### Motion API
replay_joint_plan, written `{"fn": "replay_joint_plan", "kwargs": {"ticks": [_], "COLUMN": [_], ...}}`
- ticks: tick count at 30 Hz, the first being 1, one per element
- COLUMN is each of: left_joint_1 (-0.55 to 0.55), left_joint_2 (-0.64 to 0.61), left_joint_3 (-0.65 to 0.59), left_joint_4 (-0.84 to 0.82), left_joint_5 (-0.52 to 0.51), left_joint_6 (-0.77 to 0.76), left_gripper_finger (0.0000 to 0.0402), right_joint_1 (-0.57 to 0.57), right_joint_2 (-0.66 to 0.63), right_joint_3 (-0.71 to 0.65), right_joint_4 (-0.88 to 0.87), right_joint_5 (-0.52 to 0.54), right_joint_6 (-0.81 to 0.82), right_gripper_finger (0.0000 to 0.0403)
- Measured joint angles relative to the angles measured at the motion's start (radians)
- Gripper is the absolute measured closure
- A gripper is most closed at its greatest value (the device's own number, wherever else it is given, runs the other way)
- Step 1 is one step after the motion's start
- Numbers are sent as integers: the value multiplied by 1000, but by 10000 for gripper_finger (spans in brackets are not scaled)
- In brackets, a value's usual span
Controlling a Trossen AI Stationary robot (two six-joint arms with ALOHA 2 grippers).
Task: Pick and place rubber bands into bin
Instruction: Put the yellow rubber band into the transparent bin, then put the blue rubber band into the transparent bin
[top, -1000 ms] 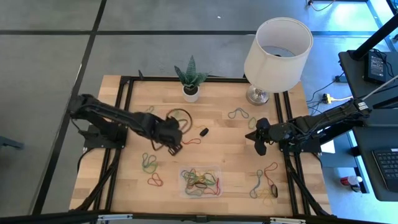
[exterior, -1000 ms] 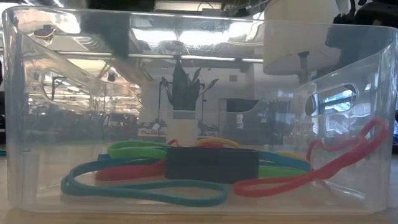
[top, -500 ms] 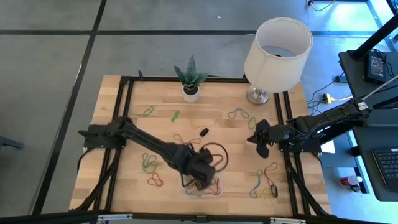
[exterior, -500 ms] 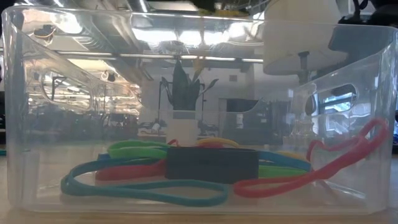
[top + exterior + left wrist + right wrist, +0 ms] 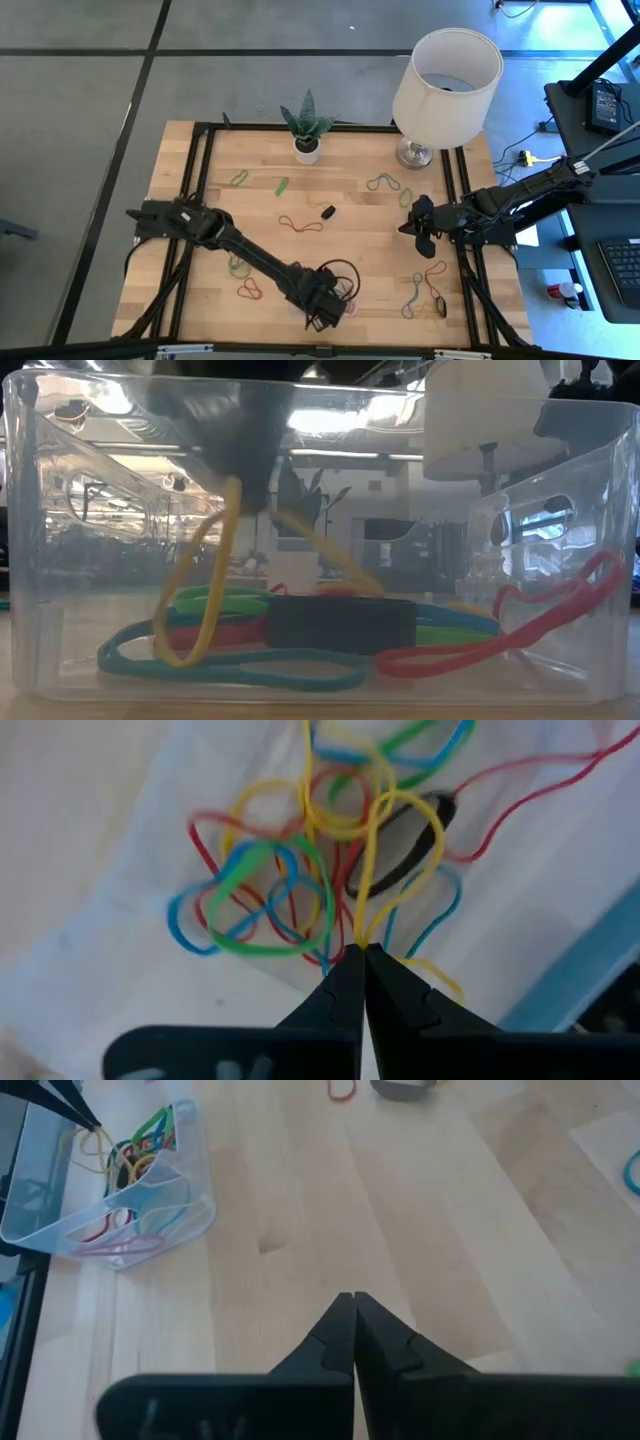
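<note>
Worktop (image 5: 350, 215) is carrying the scatter of loose rubber bands (image 5: 428, 292) around a lamp (image 5: 445, 85) and a small potted plant (image 5: 307, 128), with the clear bin (image 5: 350, 300) sitting at the near edge. Left arm is now reaching over that bin, having swung in from the worktop's left middle a second ago, so its left gripper (image 5: 358, 952) is hanging inside the bin walls. Jaws are pinched tight on a yellow band (image 5: 205, 595), which is dangling into the bin above the pile already lying there and a dark chunky piece (image 5: 340, 625). Delivery looks nearly done; releasing is probably the only thing left for this band. Right gripper (image 5: 352, 1298) is waiting with jaws closed on nothing, hovering over bare wood at the worktop's right side, unmoved from earlier.
</note>
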Motion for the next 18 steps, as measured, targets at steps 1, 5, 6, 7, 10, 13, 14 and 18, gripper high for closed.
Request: {"fn": "replay_joint_plan", "kwargs": {"ticks": [1,5,6,7,10,13,14,18], "left_joint_1": [-4,-18,-21,-23,-26,-24,-20,-12], "left_joint_2": [10,35,36,36,30,13,10,-3], "left_joint_3": [0,0,0,0,0,0,1,1], "left_joint_4": [2,7,4,1,-6,-31,-46,-110], "left_joint_5": [6,33,34,33,8,-11,-11,-11], "left_joint_6": [-17,-51,-62,-74,-99,-130,-137,-148], "left_gripper_finger": [400,396,392,385,359,326,315,279], "right_joint_1": [3,14,16,19,25,25,25,25], "right_joint_2": [0,0,0,0,0,0,0,0], "right_joint_3": [0,0,0,0,0,0,0,0], "right_joint_4": [0,0,0,0,0,0,1,1], "right_joint_5": [0,0,0,0,0,0,0,0], "right_joint_6": [1,2,2,2,2,3,2,1], "right_gripper_finger": [400,400,400,400,400,400,400,400]}}
